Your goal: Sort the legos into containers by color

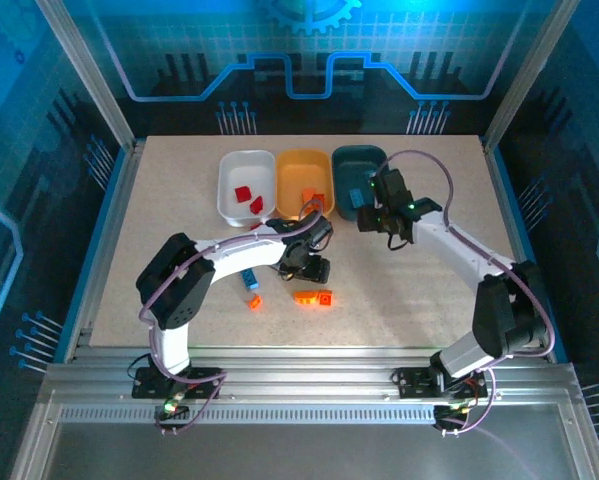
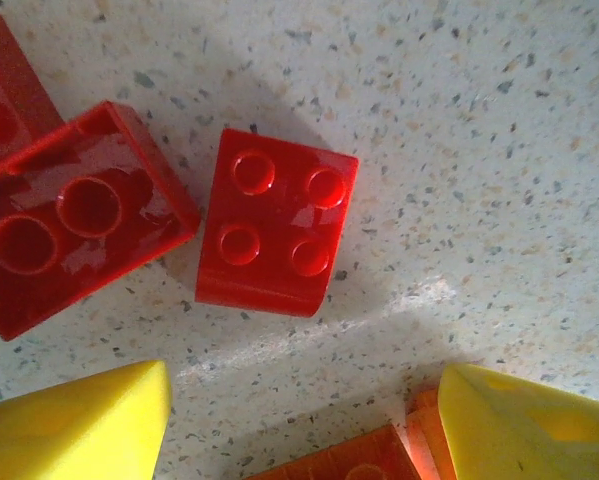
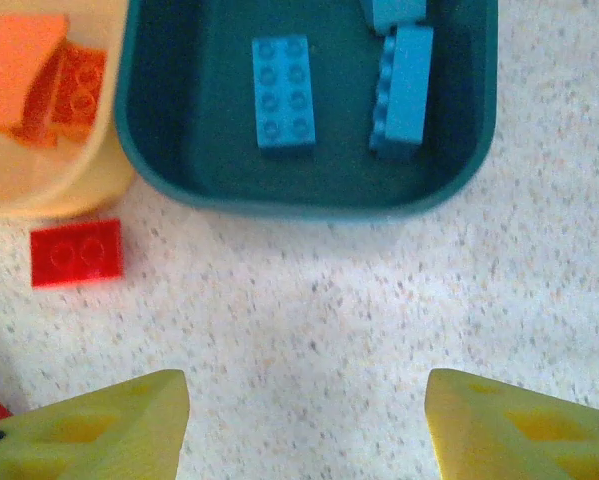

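Top external view is showing three trays sitting side by side along the far edge of the table (image 1: 429, 300): the white tray (image 1: 241, 168), the orange-yellow tray (image 1: 299, 168) and the teal tray (image 1: 357, 160). Two red legos (image 1: 249, 198) are lying in the white one.

The left pincer (image 1: 309, 262) is hanging low over the tabletop, just short of the orange-yellow tray's near rim. Behind it, toward the arm bases, a blue brick (image 1: 250, 279), a small orange brick (image 1: 254, 301) and a larger orange piece (image 1: 313, 297) are lying loose, with wide bare table running out to their right.

Seen from the left wrist, the left pincer (image 2: 299, 430) is standing with its yellow fingers well apart and gripping nothing. A square red brick (image 2: 276, 228) is lying studs-up just ahead of the gap. A bigger red brick (image 2: 74, 235) is almost touching it on the left. An orange brick (image 2: 349, 460) is sitting between the fingers, close against the right one.

Seen from the right wrist, the right pincer (image 3: 304, 420) is spread wide over bare speckled table. The teal tray's (image 3: 309, 195) near wall is lying straight ahead, and three blue legos (image 3: 282, 92) are lying inside it. Ahead and to the left, a red brick (image 3: 76, 252) is lying beside the orange-yellow tray's (image 3: 69, 185) corner, and that tray is holding orange legos (image 3: 49, 85).
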Controlling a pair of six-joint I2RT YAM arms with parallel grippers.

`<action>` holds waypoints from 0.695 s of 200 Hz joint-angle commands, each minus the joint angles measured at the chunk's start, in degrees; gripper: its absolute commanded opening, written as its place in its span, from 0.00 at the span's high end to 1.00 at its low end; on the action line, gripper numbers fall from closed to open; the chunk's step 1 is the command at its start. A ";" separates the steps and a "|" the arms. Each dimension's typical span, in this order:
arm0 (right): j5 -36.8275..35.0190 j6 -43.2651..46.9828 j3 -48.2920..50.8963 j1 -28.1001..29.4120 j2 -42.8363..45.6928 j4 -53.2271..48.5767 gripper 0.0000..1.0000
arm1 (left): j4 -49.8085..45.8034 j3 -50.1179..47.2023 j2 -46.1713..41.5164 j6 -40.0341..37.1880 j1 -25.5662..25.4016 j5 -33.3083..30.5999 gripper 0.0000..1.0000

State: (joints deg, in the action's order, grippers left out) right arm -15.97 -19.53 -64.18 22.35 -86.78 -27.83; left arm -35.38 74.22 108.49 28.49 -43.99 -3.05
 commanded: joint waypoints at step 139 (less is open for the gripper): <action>1.45 -2.35 18.76 -2.24 20.33 0.06 0.37 | 4.96 6.19 8.02 -2.00 -0.57 -3.10 0.60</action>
State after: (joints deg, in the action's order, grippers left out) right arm -15.33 -21.02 -46.48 21.28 -68.82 -28.05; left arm -31.03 80.01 116.31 26.81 -44.07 -6.85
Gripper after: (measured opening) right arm 0.631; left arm 0.432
